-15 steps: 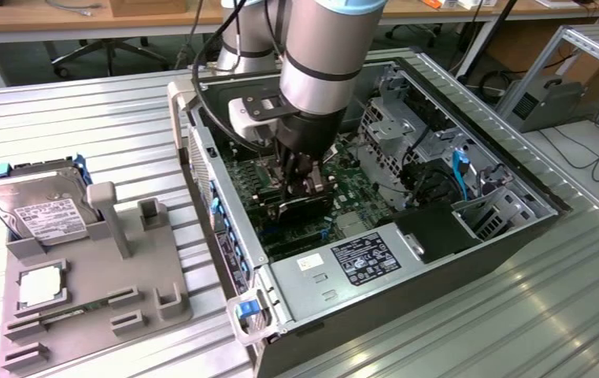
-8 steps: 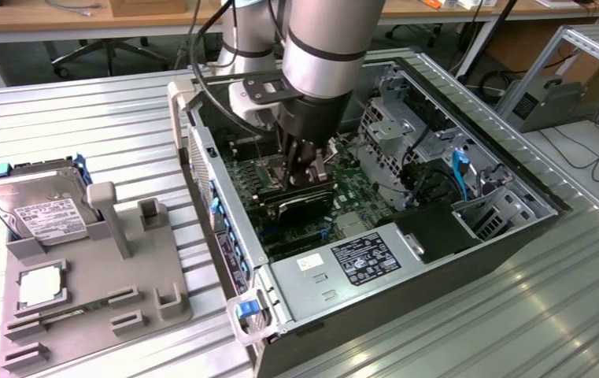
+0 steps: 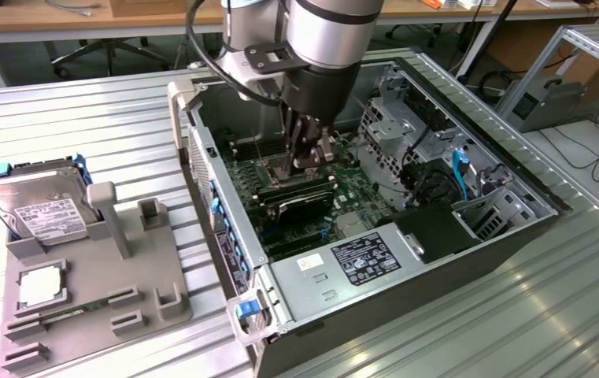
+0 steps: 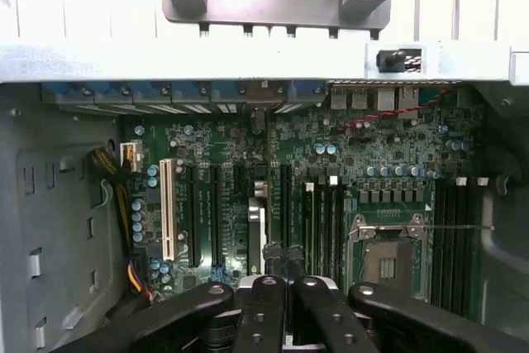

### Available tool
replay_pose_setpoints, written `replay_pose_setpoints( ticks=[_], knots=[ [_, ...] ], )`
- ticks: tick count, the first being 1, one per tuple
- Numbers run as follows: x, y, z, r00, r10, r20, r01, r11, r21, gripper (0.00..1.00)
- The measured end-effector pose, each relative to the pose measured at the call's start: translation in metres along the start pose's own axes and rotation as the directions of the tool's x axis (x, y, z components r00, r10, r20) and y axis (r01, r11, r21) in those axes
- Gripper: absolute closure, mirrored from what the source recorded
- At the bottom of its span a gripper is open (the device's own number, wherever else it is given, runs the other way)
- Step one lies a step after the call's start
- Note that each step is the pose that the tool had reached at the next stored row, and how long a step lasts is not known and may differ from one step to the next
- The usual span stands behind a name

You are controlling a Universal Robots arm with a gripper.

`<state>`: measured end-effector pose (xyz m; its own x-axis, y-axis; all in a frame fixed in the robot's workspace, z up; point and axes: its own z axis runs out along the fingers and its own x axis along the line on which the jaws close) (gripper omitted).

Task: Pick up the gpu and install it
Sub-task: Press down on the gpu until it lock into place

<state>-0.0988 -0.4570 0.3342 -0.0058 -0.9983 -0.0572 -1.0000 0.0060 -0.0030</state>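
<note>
The gpu (image 3: 297, 202) stands on edge in a slot of the green motherboard (image 3: 357, 193), inside the open computer case (image 3: 310, 307). It is a thin black-faced card. In the wrist view its silvery edge (image 4: 257, 233) runs along one of the long black slots. My gripper (image 3: 314, 164) hangs inside the case just above the card. Its fingers (image 4: 263, 307) are pressed together and I see nothing between them. The card's edge lies slightly to one side of the fingertips. Whether they touch the card I cannot tell.
The case's metal walls (image 3: 207, 169) and drive cage (image 3: 404, 130) close in around the arm. The bare CPU socket (image 4: 387, 258) and memory slots (image 4: 326, 229) lie beside the card. On the exterior view's left, a grey holder (image 3: 100, 295) carries a silver hard drive (image 3: 31, 206) and a green memory stick (image 3: 73, 312).
</note>
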Motion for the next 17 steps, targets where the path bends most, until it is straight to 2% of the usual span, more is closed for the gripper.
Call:
replay_pose_setpoints(
  ticks=[6,17],
  knots=[
    [-0.001,0.0000,-0.0119,1.0000,0.000,0.0000,0.000,1.0000,0.0007,0.89],
    [-0.001,0.0000,-0.0125,1.0000,0.000,-0.0001,0.000,1.0000,0.0007,0.89]
  ],
)
